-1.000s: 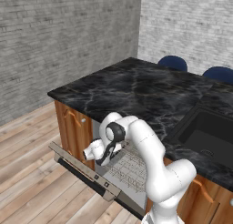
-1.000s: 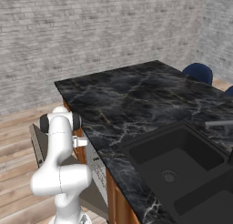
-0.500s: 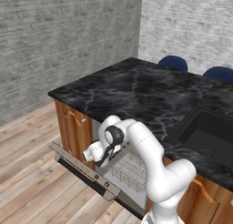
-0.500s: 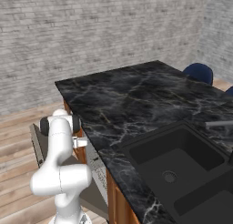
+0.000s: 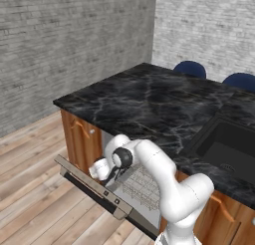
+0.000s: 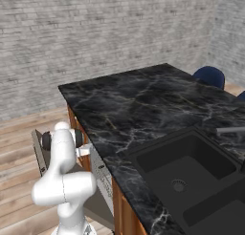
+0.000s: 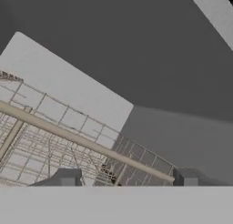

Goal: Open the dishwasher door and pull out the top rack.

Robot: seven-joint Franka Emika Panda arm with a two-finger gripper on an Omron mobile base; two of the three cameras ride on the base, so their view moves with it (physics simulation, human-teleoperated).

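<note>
The wide flat grey-beige dishwasher door [image 5: 92, 185] hangs partly open, steeply slanted, out from the front of the kitchen island, with its dark bar handle and small buttons along the outer edge. Behind its inner face, the shallow silver-grey wire-grid top rack [image 5: 142, 186] is still inside the dishwasher opening, under the lip of the black marble tabletop [image 5: 149, 99].

The white arm bends down in front of the island, and its claw [image 5: 113, 175] sits low over the near edge of the rack, just above the open door. In the hand view the claw [image 7: 126, 178] shows two dark fingertips [image 7: 68, 177] set well apart, one at each side of the rack's front wire rim [image 7: 86, 141]; the jaws are spread and nothing is clamped between them. Whether the fingertips touch the wire I cannot tell.

An orange-brown wooden cabinet door [image 5: 79, 142] stands just left of the dishwasher opening. The black sink basin [image 6: 191, 174] is sunk in the tabletop to the right, and a blue chair back [image 5: 189, 68] shows beyond the far edge.
</note>
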